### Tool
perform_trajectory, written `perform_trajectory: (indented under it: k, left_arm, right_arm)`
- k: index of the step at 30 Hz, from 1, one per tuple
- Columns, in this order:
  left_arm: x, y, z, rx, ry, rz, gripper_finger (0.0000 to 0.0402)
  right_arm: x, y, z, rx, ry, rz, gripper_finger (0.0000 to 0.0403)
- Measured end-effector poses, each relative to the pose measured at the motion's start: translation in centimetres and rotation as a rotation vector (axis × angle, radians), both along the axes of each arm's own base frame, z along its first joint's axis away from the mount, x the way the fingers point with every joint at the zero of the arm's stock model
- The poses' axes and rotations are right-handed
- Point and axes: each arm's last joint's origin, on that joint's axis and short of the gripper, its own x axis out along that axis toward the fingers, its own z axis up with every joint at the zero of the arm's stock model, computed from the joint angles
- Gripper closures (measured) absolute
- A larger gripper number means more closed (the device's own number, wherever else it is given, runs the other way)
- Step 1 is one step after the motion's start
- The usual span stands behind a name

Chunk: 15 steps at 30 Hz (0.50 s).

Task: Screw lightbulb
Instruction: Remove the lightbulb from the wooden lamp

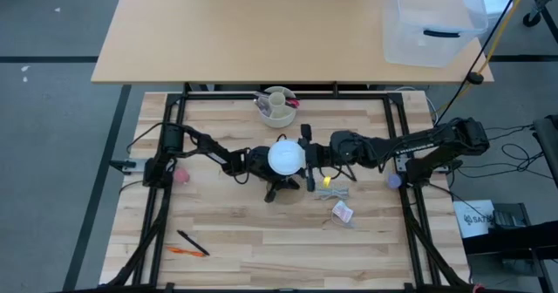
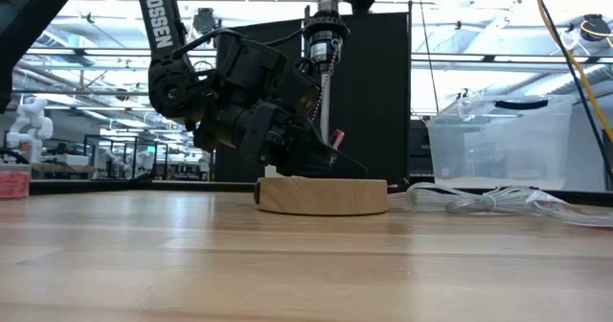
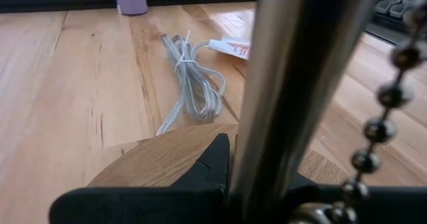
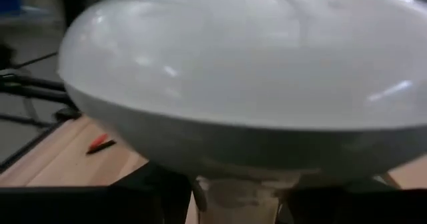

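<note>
A pale butcher-block table [image 1: 261, 241] filled the middle of the floor, with a larger tan desk [image 1: 244, 31] beyond it carrying a clear plastic bin [image 1: 433, 23], and an open workshop showed behind in the low view. Near the table's centre stood a lamp with a round wooden base [image 2: 322, 195] and a metal stem [image 3: 300, 84], a bead chain [image 3: 380, 131] hanging beside the stem. The left gripper [image 1: 261, 164] lay low against the lamp, its fingers shut beside the stem at the wooden base. The lightbulb [image 1: 285, 157] sat on top of the lamp, its white dome facing up, and filled the right wrist view. The right gripper [image 1: 307, 153] reached in from the other side with its fingers set around the lightbulb's neck, clamped on it. A coiled white cable [image 3: 190, 84] lay on the table near the base. A cream cup [image 1: 278, 106] of pens stood at the far edge, and an orange pen [image 1: 187, 251] lay near the front.
</note>
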Motion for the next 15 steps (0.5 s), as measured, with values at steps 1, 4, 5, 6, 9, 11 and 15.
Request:
perform_trajectory:
  k: [1, 4, 5, 6, 9, 11, 15]
  left_arm:
    - [0.0, 0.0, 0.0, 0.0, 0.002, 0.001, 0.0384]
    - [0.0, 0.0, 0.0, -0.001, 0.005, 0.003, 0.0384]
    - [0.0, 0.0, 0.0, -0.001, 0.006, 0.004, 0.0384]
    - [0.0, 0.0, 0.0, -0.001, 0.006, 0.005, 0.0384]
    - [0.0, 0.0, 0.0, -0.002, 0.007, 0.009, 0.0384]
    - [0.0, 0.0, 0.0, 0.0, 0.008, 0.018, 0.0384]
    - [0.0, 0.0, 0.0, -0.004, 0.001, 0.03, 0.0384]
  right_arm:
    - [-0.1, -0.1, 0.3, 0.0, -0.011, 0.025, 0.0214]
    - [-1.0, -0.4, 1.5, 0.003, -0.056, 0.077, 0.0214]
    - [-1.3, -0.5, 1.9, -0.002, -0.066, 0.084, 0.0214]
    - [-1.7, -0.5, 2.4, -0.011, -0.072, 0.085, 0.0214]
    - [-3.2, -0.7, 3.7, -0.037, -0.086, 0.075, 0.0214]
    - [-4.5, -1.0, 4.7, -0.05, -0.092, 0.061, 0.0214]
    - [-6.9, -1.5, 5.6, -0.055, -0.031, -0.056, 0.0214]
